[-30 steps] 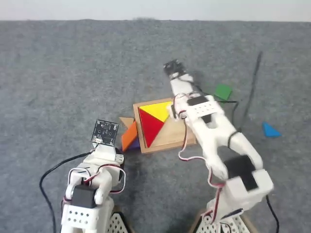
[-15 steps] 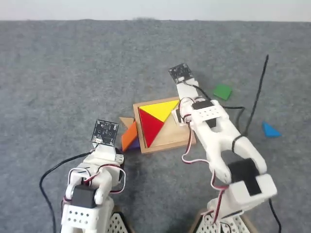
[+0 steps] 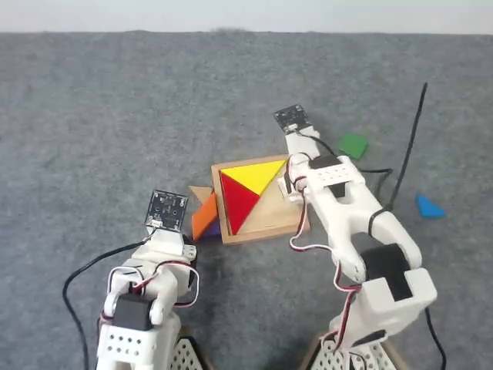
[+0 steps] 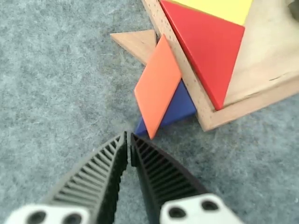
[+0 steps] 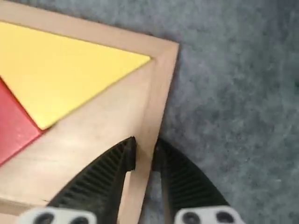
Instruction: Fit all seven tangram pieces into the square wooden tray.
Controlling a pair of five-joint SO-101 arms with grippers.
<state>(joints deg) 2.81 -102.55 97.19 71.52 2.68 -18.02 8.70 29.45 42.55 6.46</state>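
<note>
No text, number, label or sign is legible, on the wooden tray (image 3: 266,231) or elsewhere.

Square wooden tray (image 3: 271,211) lies flat on the grey carpet, turned slightly askew. Two pieces are inside it: a large yellow triangle (image 3: 253,174) along the far edge and a large red triangle (image 3: 237,202) along the left edge, the two touching, with the rest of the tray floor bare. Just outside the left wall, an orange parallelogram (image 4: 158,85) lies partly on top of a dark blue piece (image 4: 181,105). A plain wood triangle (image 4: 135,43) sits beside them, by the tray's left wall. A green square (image 3: 353,145) is on the carpet right of the tray, and a blue triangle (image 3: 428,206) is farther right, well apart.
</note>
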